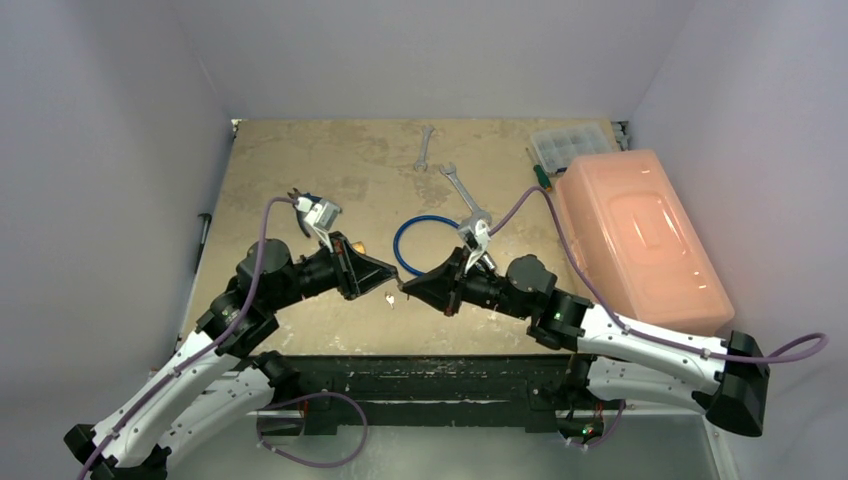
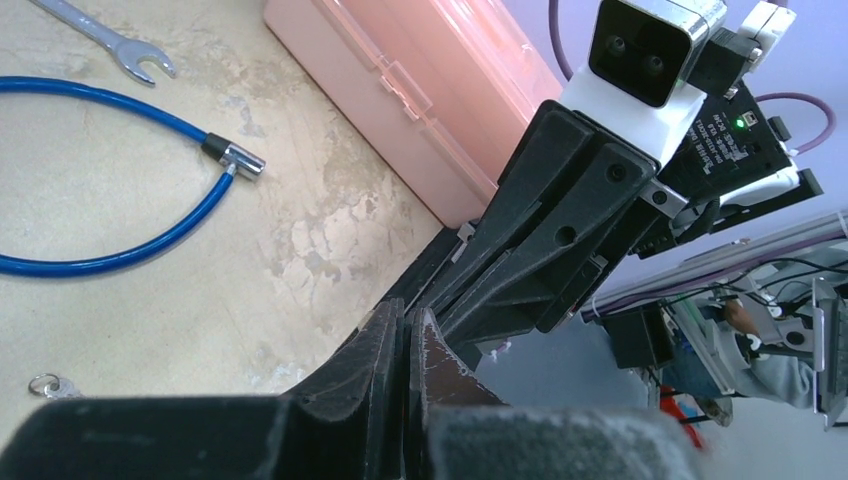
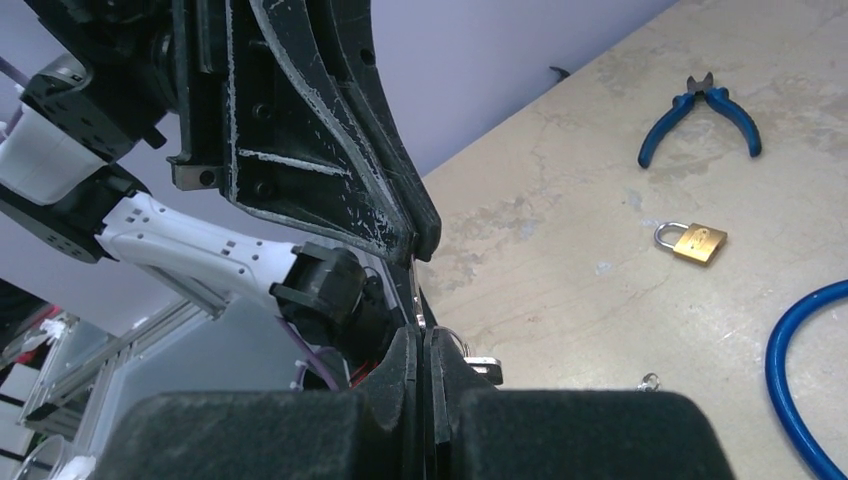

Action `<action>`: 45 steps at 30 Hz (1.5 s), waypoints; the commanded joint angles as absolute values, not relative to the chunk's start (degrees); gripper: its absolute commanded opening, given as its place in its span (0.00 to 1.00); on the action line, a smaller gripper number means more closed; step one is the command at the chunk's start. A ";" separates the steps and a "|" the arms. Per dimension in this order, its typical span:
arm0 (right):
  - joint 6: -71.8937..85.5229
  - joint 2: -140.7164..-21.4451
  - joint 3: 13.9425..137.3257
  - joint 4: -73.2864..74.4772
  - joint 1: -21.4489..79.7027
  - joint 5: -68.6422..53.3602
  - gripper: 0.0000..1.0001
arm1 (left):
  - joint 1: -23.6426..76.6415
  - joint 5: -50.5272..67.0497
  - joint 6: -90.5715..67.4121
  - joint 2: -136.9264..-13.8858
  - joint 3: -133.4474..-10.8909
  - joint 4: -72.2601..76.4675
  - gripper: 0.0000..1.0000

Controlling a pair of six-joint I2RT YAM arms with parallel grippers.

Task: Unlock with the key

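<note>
My two grippers meet tip to tip above the table's near middle. My right gripper [image 1: 408, 285] is shut on the tiny silvery key [image 3: 417, 298], also seen in its wrist view [image 3: 422, 340]; a ring and a second small key hang beside its fingers. The key's blade runs up to the shut fingertips of my left gripper [image 1: 393, 277], which pinch its far end. In the left wrist view the left gripper [image 2: 408, 320] is shut and the key is hidden. The small brass padlock [image 3: 692, 241] lies on the table behind, shackle closed, apart from both grippers.
A blue cable loop [image 1: 430, 218] lies mid-table, with two wrenches [image 1: 462, 190] behind it. A pink lidded box [image 1: 640, 235] fills the right side, with a clear organizer [image 1: 570, 145] behind it. Blue pliers [image 3: 700, 115] lie far left. A small key on a ring [image 2: 45, 385] lies under the grippers.
</note>
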State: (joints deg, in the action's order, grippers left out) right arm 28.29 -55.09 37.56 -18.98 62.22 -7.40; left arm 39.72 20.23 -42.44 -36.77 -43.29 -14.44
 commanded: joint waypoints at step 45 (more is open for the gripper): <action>26.11 -25.81 49.82 25.15 61.08 22.50 0.00 | 40.43 0.49 -47.44 -67.09 -52.09 -13.32 0.69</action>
State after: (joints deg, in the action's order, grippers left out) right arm 27.33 -25.85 46.61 19.11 61.06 22.44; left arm 39.86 6.81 -44.97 -60.38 -45.54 -12.53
